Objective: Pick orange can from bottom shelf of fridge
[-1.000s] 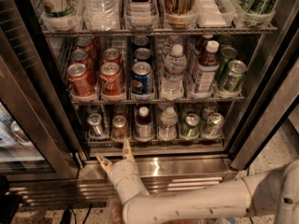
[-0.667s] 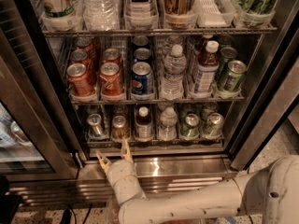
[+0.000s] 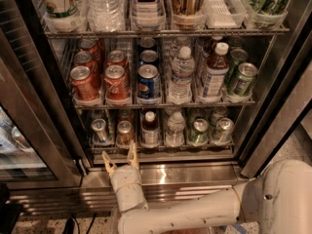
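Fridge: open in front of me, the fridge (image 3: 161, 167) shows wire racks of drinks above a shiny steel base, with dark door frames on both sides.
Change: my gripper (image 3: 120, 160) sits a little left of where it was a second ago and about as high; the cans have not moved.
Gripper: it hovers outside the fridge, in front of the steel sill, just under the front edge of the bottom shelf (image 3: 161, 146); the two pale fingers are spread apart and point level towards the fridge, holding nothing.
Orange can: the orange can (image 3: 125, 132) stands upright in the second lane from the left on the bottom shelf, right above the right finger.
Room: I see free space in front of the sill; the steel lip and the rack's front wire lie between the fingers and the can.
Neighbours: a silver-grey can (image 3: 100, 130) stands just left of the orange can and a dark bottle (image 3: 150, 128) just right, with clear dividers between lanes.
Above: the rack of red cans (image 3: 100, 82) and a blue can (image 3: 148, 83) hangs close over the bottom lanes.
Arm: my white arm (image 3: 204, 211) runs in from the lower right.
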Controlling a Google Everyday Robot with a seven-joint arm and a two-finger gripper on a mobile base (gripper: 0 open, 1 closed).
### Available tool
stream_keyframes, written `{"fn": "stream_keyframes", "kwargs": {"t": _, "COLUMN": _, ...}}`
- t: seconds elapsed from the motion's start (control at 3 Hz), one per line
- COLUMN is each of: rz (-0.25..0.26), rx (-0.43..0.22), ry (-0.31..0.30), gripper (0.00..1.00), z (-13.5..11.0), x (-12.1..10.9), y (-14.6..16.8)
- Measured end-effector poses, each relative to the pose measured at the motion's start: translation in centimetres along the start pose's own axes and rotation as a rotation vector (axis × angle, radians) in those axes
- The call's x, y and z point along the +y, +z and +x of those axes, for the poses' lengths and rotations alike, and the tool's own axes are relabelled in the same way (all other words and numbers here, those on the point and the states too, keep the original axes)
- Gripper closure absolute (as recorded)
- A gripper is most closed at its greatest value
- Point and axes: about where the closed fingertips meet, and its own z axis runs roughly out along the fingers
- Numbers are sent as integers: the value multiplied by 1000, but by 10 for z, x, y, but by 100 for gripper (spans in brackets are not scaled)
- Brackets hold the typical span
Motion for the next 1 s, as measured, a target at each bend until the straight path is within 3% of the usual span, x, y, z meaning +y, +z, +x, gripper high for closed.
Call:
{"fn": "stream_keyframes", "kwargs": {"t": 0.33, "rz": 48, "rx": -22, "ry": -10, "gripper": 28, "z": -1, "x": -7, "y": 5}}
{"fn": "stream_keyframes", "kwargs": {"t": 1.0, "rz": 95, "rx": -36, "ry": -23, "gripper": 28, "z": 2, "x": -17, "y": 20}}
